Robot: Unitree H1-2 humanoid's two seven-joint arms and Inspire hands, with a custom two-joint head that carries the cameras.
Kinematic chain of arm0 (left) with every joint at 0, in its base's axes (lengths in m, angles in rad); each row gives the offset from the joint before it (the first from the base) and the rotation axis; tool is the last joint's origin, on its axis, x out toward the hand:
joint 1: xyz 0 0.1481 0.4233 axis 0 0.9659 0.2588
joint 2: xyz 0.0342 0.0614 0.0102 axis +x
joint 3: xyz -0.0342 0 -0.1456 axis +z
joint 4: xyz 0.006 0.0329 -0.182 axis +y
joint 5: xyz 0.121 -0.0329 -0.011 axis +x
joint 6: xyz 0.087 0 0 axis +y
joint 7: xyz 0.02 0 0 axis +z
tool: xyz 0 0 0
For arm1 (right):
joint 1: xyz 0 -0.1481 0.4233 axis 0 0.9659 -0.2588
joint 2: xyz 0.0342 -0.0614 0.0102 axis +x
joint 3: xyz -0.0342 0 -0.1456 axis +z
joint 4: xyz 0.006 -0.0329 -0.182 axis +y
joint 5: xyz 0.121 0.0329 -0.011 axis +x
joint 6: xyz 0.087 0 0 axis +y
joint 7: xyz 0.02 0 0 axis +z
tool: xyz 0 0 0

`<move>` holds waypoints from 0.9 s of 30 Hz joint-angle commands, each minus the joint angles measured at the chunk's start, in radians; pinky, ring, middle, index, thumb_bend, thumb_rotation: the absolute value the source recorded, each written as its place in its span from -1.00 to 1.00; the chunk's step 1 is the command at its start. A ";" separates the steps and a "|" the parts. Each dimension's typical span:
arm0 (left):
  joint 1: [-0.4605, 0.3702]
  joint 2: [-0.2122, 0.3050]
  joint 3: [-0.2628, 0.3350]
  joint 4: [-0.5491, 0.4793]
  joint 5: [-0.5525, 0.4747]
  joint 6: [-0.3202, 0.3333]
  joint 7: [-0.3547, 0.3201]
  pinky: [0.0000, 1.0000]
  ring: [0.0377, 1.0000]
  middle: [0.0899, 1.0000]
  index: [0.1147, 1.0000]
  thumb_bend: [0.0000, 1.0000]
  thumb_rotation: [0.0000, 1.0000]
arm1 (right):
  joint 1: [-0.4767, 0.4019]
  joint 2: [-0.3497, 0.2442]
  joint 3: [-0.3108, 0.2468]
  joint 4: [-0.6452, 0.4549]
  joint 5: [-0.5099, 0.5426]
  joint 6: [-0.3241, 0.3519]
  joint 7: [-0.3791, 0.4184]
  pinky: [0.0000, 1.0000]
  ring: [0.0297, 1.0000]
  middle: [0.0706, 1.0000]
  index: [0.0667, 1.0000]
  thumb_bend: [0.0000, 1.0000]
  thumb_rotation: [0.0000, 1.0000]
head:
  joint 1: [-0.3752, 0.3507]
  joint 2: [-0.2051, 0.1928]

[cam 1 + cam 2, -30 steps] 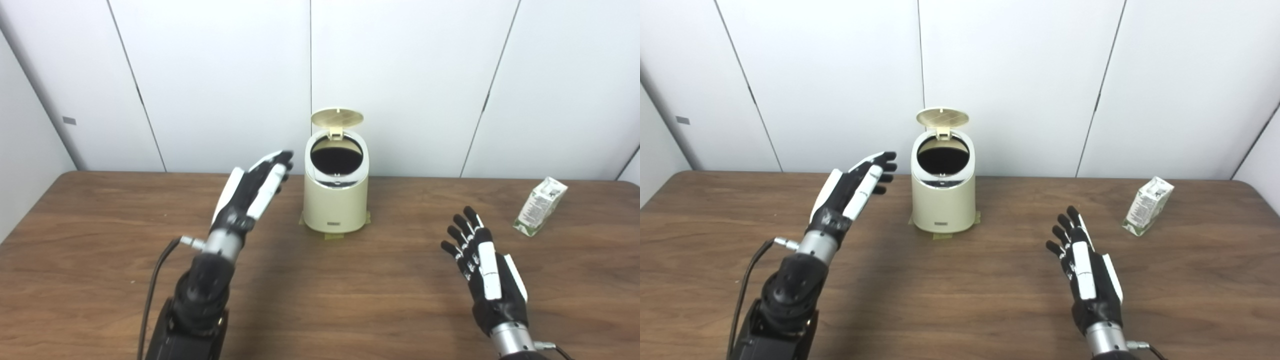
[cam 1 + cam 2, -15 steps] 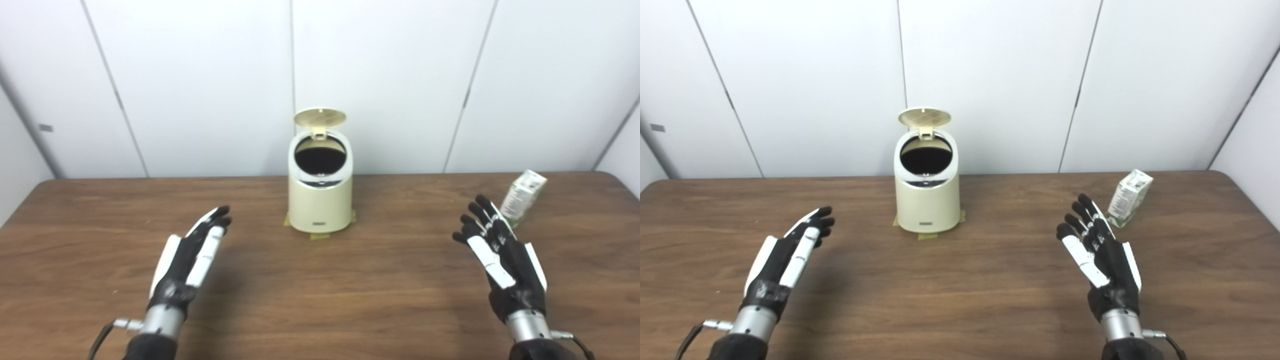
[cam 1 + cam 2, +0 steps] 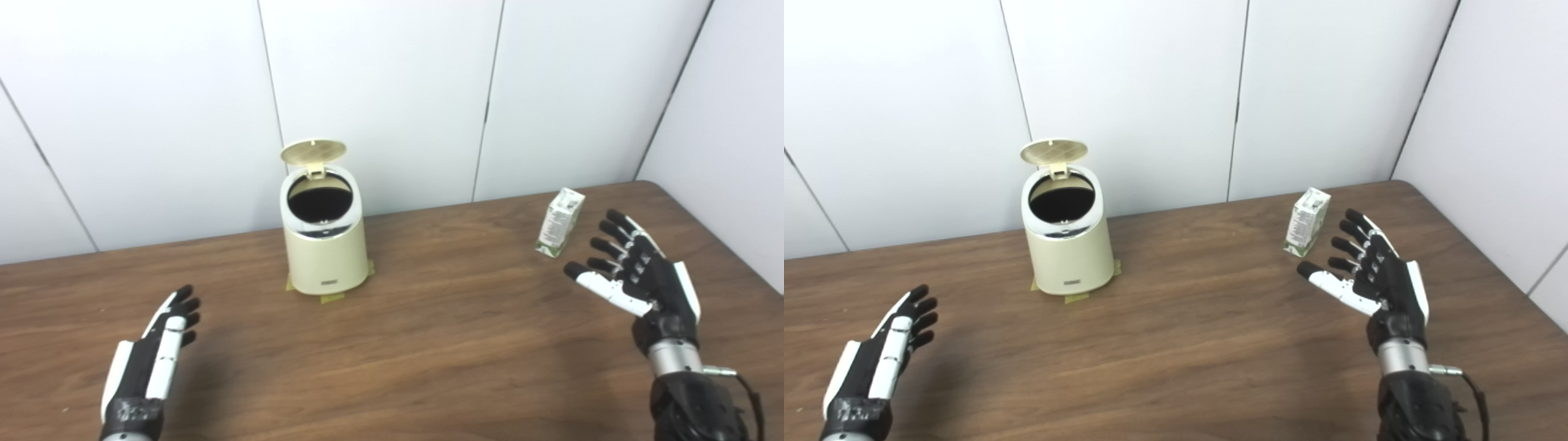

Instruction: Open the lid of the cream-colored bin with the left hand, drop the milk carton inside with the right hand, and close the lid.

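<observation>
Table [image 3: 429, 343]: I am looking down at a brown wood-grain tabletop that fills the lower half of both views, with plain white wall panels [image 3: 380, 92] behind it.

Cream-colored bin [image 3: 324, 257]: It stands upright toward the back of the table, left of centre. Bits of yellowish tape [image 3: 334, 298] show at its base.

Lid [image 3: 313, 151]: The round lid is tipped up and back on its hinge, so the bin's dark mouth is fully uncovered. I can see only blackness inside.

Milk carton [image 3: 558, 222]: A small white carton with green print stands upright on the table, well to the right of the bin and near the back right corner. Nothing is touching it.

Right hand [image 3: 634, 275]: My right hand is raised above the table just right of the carton and a little nearer to me. The palm faces left, the fingers are spread wide and the thumb sticks out toward the carton's side. It holds nothing, and there is a clear gap between the fingertips and the carton.

Left hand [image 3: 147, 367]: My left hand is low in the near left corner, well apart from the bin. Its fingers are straight and slightly fanned, pointing away from me, and it is empty. It hangs above the wood, not resting on it.
</observation>
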 commanded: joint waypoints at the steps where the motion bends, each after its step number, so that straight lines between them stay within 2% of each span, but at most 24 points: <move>1: -0.034 0.017 0.002 -0.026 -0.001 -0.027 0.003 0.77 0.80 0.80 0.88 -0.22 0.97 | -0.038 -0.036 -0.019 0.000 -0.009 -0.009 -0.006 0.34 0.60 0.70 0.64 0.62 -0.61 | -0.020 -0.002; 5: -0.045 0.022 -0.007 -0.036 0.008 -0.007 -0.001 0.79 0.80 0.78 0.83 -0.31 0.89 | -0.084 -0.081 -0.057 0.047 0.028 -0.006 -0.001 0.45 0.67 0.75 0.66 0.60 -0.72 | -0.028 -0.002; 6: -0.046 0.025 -0.010 -0.039 0.013 -0.004 -0.002 0.80 0.81 0.78 0.83 -0.33 0.87 | -0.099 -0.098 -0.058 0.068 0.017 -0.007 -0.002 0.51 0.69 0.75 0.66 0.60 -0.73 | -0.028 -0.002; 7: -0.048 0.027 -0.014 -0.044 0.017 0.002 -0.002 0.81 0.82 0.79 0.84 -0.35 0.86 | -0.116 -0.116 -0.057 0.091 0.002 -0.003 -0.005 0.66 0.73 0.75 0.66 0.61 -0.74 | -0.028 -0.001; 9: -0.051 0.030 -0.018 -0.053 0.021 0.015 -0.003 0.83 0.83 0.79 0.84 -0.36 0.83 | -0.163 -0.142 -0.056 0.147 -0.003 0.003 -0.007 0.78 0.76 0.74 0.64 0.65 -0.75 | -0.029 0.001; 12: -0.049 0.031 -0.027 -0.065 0.021 0.030 -0.007 0.82 0.82 0.79 0.85 -0.40 0.76 | -0.240 -0.169 -0.044 0.240 0.016 0.016 0.007 0.63 0.73 0.74 0.61 0.71 -0.81 | -0.028 0.004; 13: -0.048 0.031 -0.031 -0.069 0.024 0.036 -0.007 0.85 0.82 0.79 0.85 -0.41 0.70 | -0.259 -0.177 -0.034 0.265 0.012 0.019 0.011 0.52 0.72 0.76 0.65 0.74 -0.82 | -0.028 0.004; 17: -0.037 0.032 -0.051 -0.098 0.042 0.067 -0.010 0.87 0.83 0.79 0.86 -0.43 0.61 | -0.350 -0.221 0.029 0.364 -0.020 0.062 0.038 0.25 0.76 0.88 0.76 0.79 -0.82 | -0.004 0.011; 21: -0.027 0.043 -0.059 -0.124 0.043 0.084 -0.022 0.82 0.82 0.77 0.85 -0.47 0.53 | -0.414 -0.250 0.088 0.448 -0.053 0.102 0.056 0.35 0.83 0.96 0.79 0.83 -0.76 | 0.004 0.015; 24: -0.023 0.051 -0.053 -0.129 0.028 0.084 -0.035 0.78 0.81 0.76 0.84 -0.48 0.39 | -0.457 -0.259 0.112 0.505 -0.059 0.117 0.070 0.47 0.89 0.99 0.79 0.84 -0.83 | 0.005 0.019; 27: -0.022 0.053 -0.045 -0.136 0.022 0.089 -0.040 0.83 0.80 0.76 0.83 -0.48 0.32 | -0.503 -0.272 0.142 0.581 -0.073 0.122 0.088 0.62 0.93 1.00 0.80 0.87 -0.87 | 0.007 0.020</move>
